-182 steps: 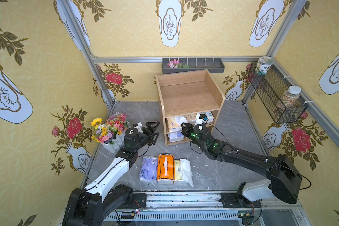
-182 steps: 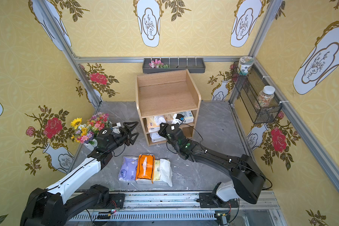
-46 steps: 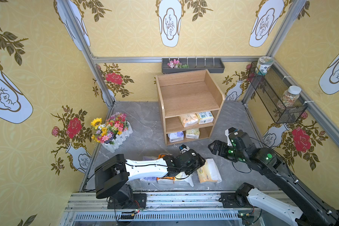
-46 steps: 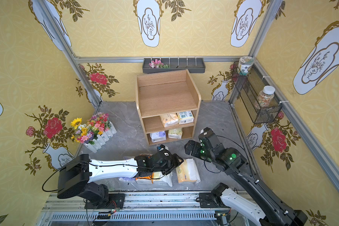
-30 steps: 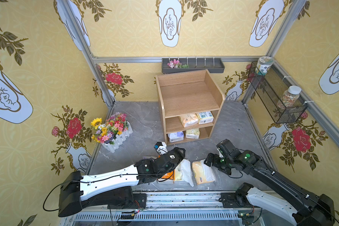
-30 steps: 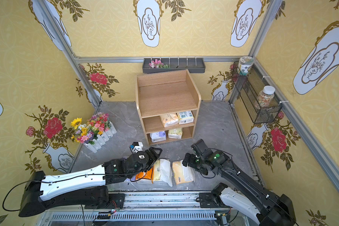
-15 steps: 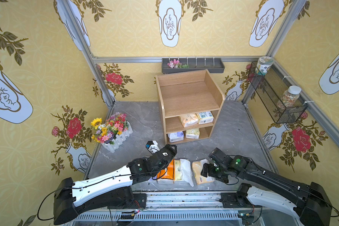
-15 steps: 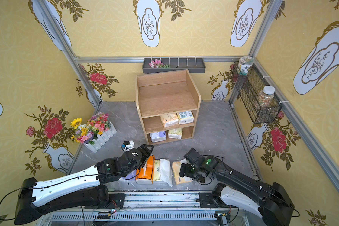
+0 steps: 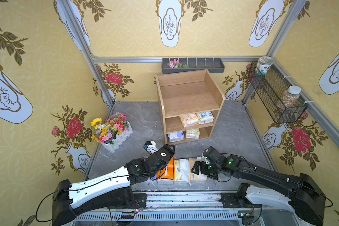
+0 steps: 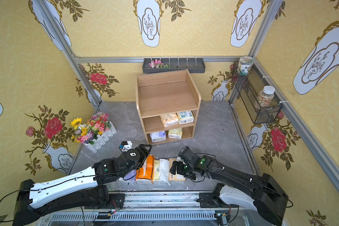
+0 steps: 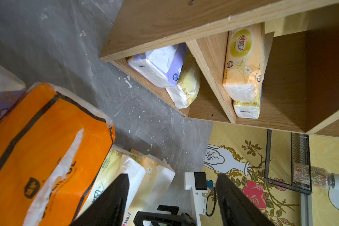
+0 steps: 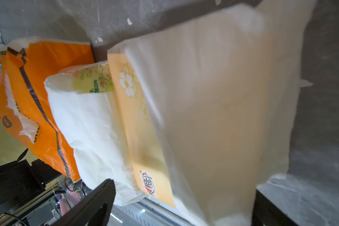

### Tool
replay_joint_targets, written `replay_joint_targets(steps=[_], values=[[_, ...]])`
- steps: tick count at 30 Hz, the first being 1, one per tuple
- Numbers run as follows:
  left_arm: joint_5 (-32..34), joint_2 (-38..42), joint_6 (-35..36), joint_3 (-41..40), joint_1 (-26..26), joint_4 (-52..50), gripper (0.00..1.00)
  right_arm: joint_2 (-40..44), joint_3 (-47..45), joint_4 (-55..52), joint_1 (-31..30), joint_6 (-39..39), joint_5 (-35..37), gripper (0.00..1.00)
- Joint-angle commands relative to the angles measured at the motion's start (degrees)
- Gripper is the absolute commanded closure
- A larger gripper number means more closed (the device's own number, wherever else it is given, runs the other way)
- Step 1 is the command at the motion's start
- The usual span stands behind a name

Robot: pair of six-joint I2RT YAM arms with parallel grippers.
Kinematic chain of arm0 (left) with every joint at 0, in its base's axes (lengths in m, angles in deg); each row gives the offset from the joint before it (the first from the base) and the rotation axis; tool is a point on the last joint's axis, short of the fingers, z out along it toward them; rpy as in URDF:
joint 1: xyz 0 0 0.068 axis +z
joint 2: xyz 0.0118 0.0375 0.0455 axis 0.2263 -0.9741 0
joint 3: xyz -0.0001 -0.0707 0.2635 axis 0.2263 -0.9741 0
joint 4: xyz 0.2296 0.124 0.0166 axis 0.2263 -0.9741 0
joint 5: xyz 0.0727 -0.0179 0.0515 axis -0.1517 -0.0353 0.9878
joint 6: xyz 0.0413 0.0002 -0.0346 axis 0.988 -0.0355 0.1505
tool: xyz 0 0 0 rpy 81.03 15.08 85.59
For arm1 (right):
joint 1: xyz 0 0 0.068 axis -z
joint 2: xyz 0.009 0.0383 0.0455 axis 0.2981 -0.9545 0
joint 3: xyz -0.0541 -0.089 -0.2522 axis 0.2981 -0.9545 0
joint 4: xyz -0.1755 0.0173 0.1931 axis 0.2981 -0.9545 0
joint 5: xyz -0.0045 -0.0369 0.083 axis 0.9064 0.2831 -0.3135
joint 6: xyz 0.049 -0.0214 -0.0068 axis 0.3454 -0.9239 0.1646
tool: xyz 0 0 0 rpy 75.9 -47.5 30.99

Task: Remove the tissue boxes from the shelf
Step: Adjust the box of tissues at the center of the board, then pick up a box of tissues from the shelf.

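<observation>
Four tissue packs (image 9: 188, 119) are kept on the shelf's (image 9: 190, 97) two lower tiers; a row of four (image 9: 179, 170) is laid at its 6 o'clock. The left gripper (image 11: 172, 176) is held spread and empty; the right gripper (image 12: 184, 185) is spread astride the cream pack (image 12: 213, 117).

Walled in yellow patterned wallpaper (image 9: 125, 29) printed with white vases, red roses and leafy sprigs. Framed by silver aluminium rails (image 9: 125, 59). Floored in grey marbled slab (image 9: 233, 127). Hung at the back with a dark grey plastic tray (image 9: 200, 69), at the side with a black wire basket (image 9: 266, 94) holding two lidded jars (image 9: 289, 96). Lit brightly and evenly.
</observation>
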State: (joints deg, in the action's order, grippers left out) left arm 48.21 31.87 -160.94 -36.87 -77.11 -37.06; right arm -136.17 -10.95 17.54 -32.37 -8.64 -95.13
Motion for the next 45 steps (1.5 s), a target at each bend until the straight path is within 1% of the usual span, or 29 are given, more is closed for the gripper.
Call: replay_joint_targets(steps=[1,3,4,7,8,11,13,16,19,20,21,22,24,27,32,34,36,38,41,45], values=[[0.86,0.23,-0.32,-0.53,0.03,-0.61,0.24,-1.13,1.06,2.49,-0.98,-0.07,0.04,0.0],[0.97,0.31,-0.37,-0.61,0.04,-0.61,0.24,-1.04,1.89,0.36,-1.03,-0.26,1.62,0.0],[1.0,0.32,-0.5,-0.67,0.05,-0.57,0.24,-0.59,2.49,-1.76,-1.09,-0.25,3.59,0.0],[1.16,0.47,-0.67,-0.83,0.04,-0.61,0.24,2.42,4.38,-11.93,-0.9,2.84,13.54,0.03],[1.2,0.64,-0.75,-0.91,0.09,-0.54,0.24,3.94,4.42,-13.84,-0.48,3.44,15.37,0.03],[1.55,1.52,-0.69,-1.12,0.26,-0.67,0.25,8.06,4.8,-16.43,0.61,3.7,17.13,0.03],[1.63,2.33,-0.83,-1.46,0.69,-0.92,0.25,9.15,6.37,-19.98,1.12,4.52,19.15,0.03],[1.5,4.12,-1.46,-2.57,2.31,-0.79,0.25,8.83,10.75,-26.38,1.74,4.84,22.63,0.03],[0.69,6.27,-1.71,-3.75,4.84,-0.44,0.25,8.49,16.28,-28.41,1.79,4.22,25.32,0.03],[0.35,6.94,-1.72,-4.09,5.65,-0.35,0.25,8.4,17.92,-27.81,1.74,3.94,26.02,0.03],[0.07,7.7,-1.68,-4.37,6.38,-0.26,0.26,8.17,19.79,-26.71,1.75,3.71,26.98,0.0],[-0.02,8.3,-1.73,-4.66,7.07,-0.18,0.26,7.81,21.28,-25.98,1.87,4.1,28.22,0.02],[-0.59,9.54,-1.67,-5.25,8.08,-0.26,0.26,6.29,24.7,-23.78,1.89,6.24,31.59,0.09],[-1.25,10.57,-1.61,-5.62,8.51,-0.35,0.27,4.19,26.65,-15.81,1.95,8.68,33.38,0.15],[-2.22,11.64,-2.16,-5.79,8.5,-1.48,0.28,1.34,24.58,0.89,1.98,14.52,34.13,0.18],[-2.27,12.26,-2.4,-6.0,8.56,-1.54,0.28,0.77,22.76,7.61,1.99,16.75,34.78,0.22],[-2.21,12.67,-2.4,-5.89,8.49,-1.66,0.28,0.11,22.02,11.55,2.26,18.47,35.65,0.25],[-2.14,12.9,-2.52,-5.76,8.51,-2.08,0.28,-1.51,23.44,11.7,3.17,19.36,35.86,0.3],[-2.13,13.06,-2.86,-5.62,8.56,-2.45,0.29,-4.17,26.57,9.65,4.72,19.83,35.48,0.34],[-2.31,13.42,-3.31,-6.0,8.51,-2.63,0.29,-7.0,27.09,13.64,7.67,20.62,30.76,0.37]])
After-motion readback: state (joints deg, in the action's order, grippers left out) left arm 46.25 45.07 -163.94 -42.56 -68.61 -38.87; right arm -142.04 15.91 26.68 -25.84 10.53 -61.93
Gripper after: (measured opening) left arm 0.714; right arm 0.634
